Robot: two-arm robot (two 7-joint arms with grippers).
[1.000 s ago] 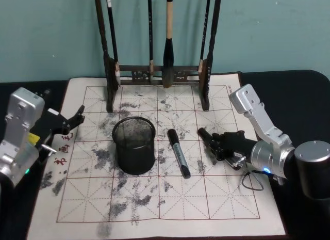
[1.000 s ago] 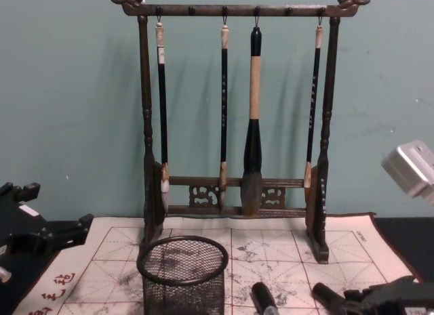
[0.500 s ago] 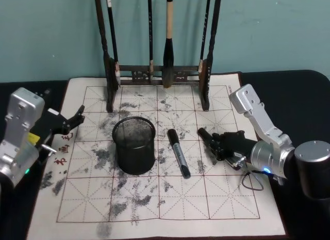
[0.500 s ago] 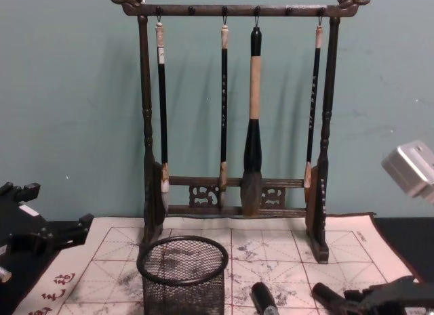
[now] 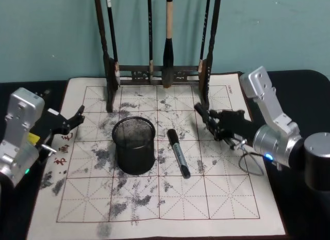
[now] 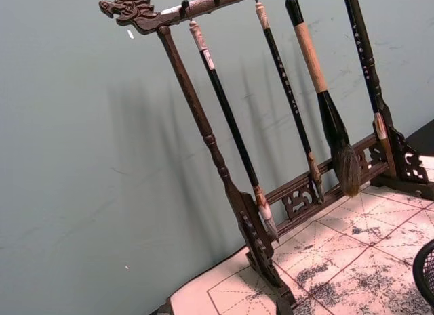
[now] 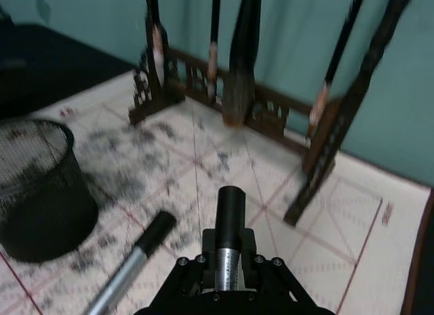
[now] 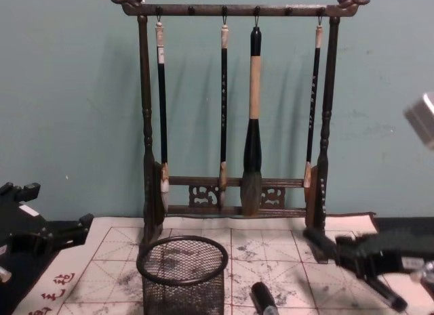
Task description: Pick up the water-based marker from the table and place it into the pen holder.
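The chest view cuts off all but the cap end of the water-based marker (image 5: 178, 153) and the base of the pen holder (image 5: 134, 146). The head view crops the top of the brush rack (image 5: 157, 72), and the right wrist view is blurred.

The right gripper (image 5: 211, 124) hangs with its jaws closed on a second black-capped marker. The marker lies flat on the mat (image 5: 227, 198) to their left, nearer the robot and clear of them. The pen holder stands upright beyond the marker, farther left.

The left gripper (image 5: 77, 117) is parked left of the holder, jaws slightly apart.

Since a second ago the right gripper has risen and moved toward the rack's right foot. The marker, holder and left arm have stayed put.
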